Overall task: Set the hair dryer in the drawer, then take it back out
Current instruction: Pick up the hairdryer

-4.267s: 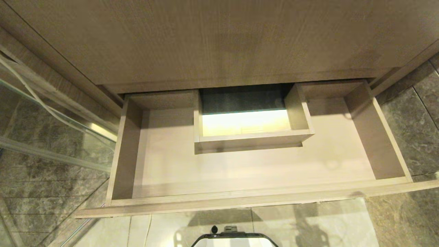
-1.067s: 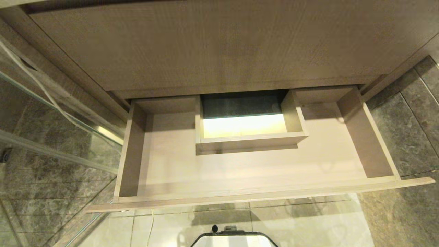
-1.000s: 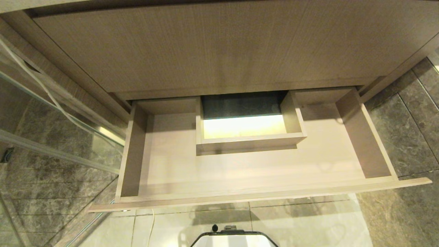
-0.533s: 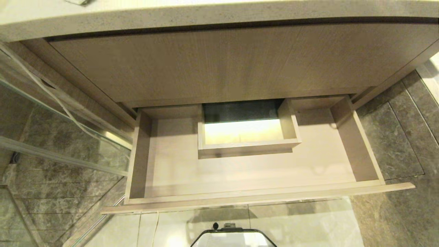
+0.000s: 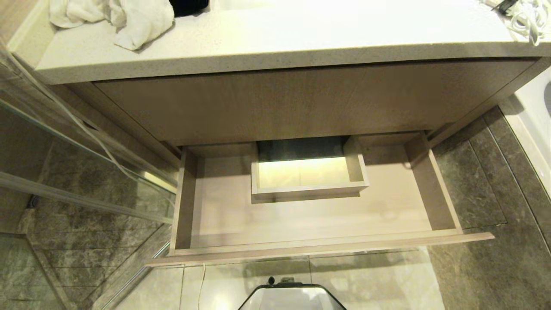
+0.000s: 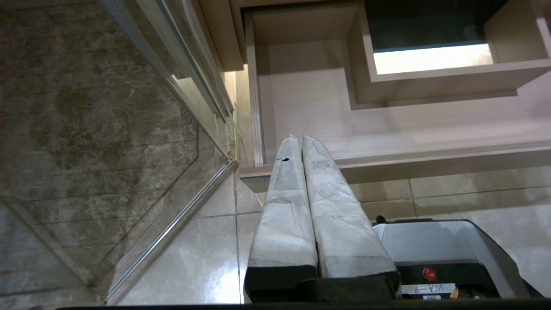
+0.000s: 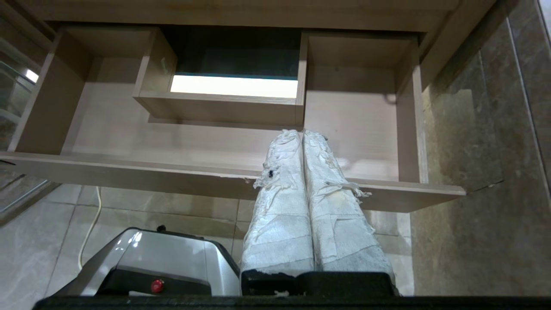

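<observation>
The drawer stands pulled out below the vanity, light wood, with a boxed cut-out at its back middle and nothing lying on its floor. Of the hair dryer only a bundle of white cord shows, on the counter's far right corner; its body is out of view. Neither gripper is in the head view. My left gripper hangs shut and empty in front of the drawer's left end. My right gripper hangs shut and empty before the drawer's right half.
A white towel lies crumpled on the pale counter at the far left. A tall wood panel sits above the drawer. A glass shower panel stands to the left, my base on the tiled floor below.
The whole head view has shifted as the camera rose: the counter top, towel and cord have come into sight and the drawer looks smaller. Nothing in the scene itself has moved.
</observation>
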Robot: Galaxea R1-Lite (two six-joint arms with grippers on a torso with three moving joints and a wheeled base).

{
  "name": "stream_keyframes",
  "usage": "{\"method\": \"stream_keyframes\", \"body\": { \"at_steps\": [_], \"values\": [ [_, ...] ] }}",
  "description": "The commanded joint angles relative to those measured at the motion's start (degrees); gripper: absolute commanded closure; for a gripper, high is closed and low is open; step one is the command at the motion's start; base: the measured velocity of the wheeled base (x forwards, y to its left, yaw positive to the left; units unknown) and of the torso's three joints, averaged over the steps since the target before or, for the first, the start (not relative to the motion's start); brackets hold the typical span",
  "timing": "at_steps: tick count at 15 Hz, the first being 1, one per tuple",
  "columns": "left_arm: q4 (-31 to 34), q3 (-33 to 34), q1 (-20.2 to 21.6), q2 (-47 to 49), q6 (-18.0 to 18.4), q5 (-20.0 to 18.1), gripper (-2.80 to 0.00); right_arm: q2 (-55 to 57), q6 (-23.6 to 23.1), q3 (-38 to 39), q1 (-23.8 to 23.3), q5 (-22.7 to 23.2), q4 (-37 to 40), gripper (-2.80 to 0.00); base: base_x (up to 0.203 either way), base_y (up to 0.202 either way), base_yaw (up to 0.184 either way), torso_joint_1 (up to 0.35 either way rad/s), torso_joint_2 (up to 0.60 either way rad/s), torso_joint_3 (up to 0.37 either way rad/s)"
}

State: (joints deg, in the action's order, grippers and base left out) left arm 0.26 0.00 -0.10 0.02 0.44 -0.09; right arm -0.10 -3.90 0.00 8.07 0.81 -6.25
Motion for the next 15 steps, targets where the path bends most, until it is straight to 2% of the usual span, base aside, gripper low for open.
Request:
{"method": "stream_keyframes", "body": {
  "at_steps": [1,6,15],
  "values": [
    [0.0,0.0,0.0,0.0,0.0,0.0,0.00,-2.2,-0.1,2.3,0.0,0.0,-0.1,0.00,0.000,0.000,0.000,0.312,-0.61,-0.286],
    [0.0,0.0,0.0,0.0,0.0,0.0,0.00,-2.2,0.0,2.3,0.0,0.1,-0.1,0.00,0.000,0.000,0.000,0.249,-0.48,-0.234],
    [0.0,0.0,0.0,0.0,0.0,0.0,0.00,-2.2,-0.1,2.3,0.0,0.0,0.0,0.00,0.000,0.000,0.000,0.174,-0.34,-0.166]
  ]
}}
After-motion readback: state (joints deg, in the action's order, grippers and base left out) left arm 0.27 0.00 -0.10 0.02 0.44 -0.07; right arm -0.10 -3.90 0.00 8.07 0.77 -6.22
